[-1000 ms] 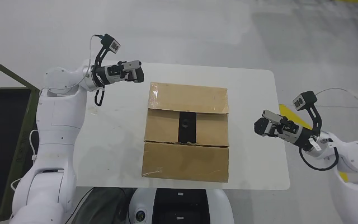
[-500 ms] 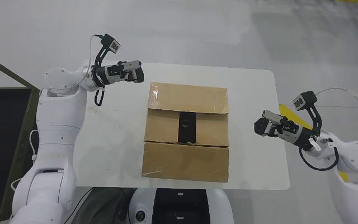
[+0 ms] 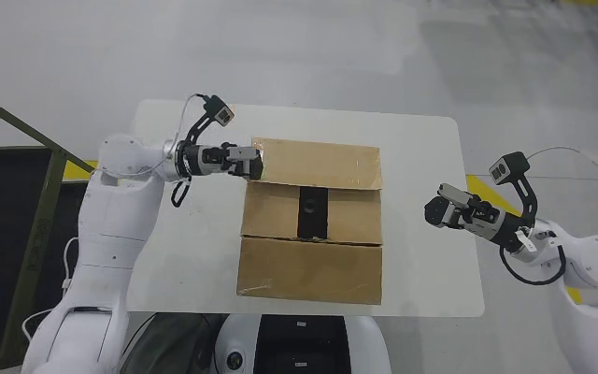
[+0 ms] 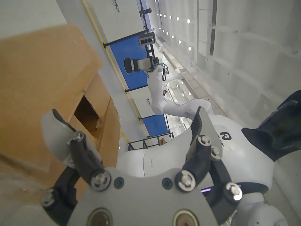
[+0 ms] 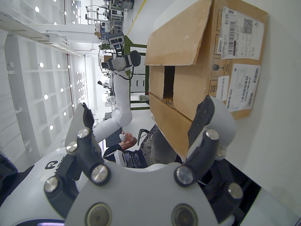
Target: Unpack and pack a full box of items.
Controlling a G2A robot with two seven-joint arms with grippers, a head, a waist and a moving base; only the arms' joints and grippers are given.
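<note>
1. A brown cardboard box (image 3: pixel 311 224) sits in the middle of a white tabletop (image 3: pixel 420 187) with its top flaps folded down. I judge the task to be at its very start. No item lies outside the box, so opening, emptying and repacking are all left to do.
2. My left gripper (image 3: pixel 254 163) is at the box's far left corner, level with the edge of the far flap (image 3: pixel 315 165). Its fingers (image 4: pixel 58 130) are spread wide with nothing between them. One finger sits just beside the cardboard, and I cannot tell whether it touches.
3. My right gripper (image 3: pixel 432 210) hangs over the right side of the tabletop, well apart from the box. Its fingers (image 5: pixel 204 118) are also spread and hold nothing.
4. The box is plain corrugated card, matt and rectangular, with straight creases. In the right wrist view the far flap stands slightly lifted from the top. The near flap (image 3: pixel 310 271) lies flat.
5. A dark rectangular gap (image 3: pixel 312 213) is left between the two inner flaps of the top. Whatever is inside the box is hidden from me.
6. White printed labels (image 5: pixel 242 36) are stuck flat on one side wall of the box.
7. The tabletop is smooth and white, with rounded corners.
</note>
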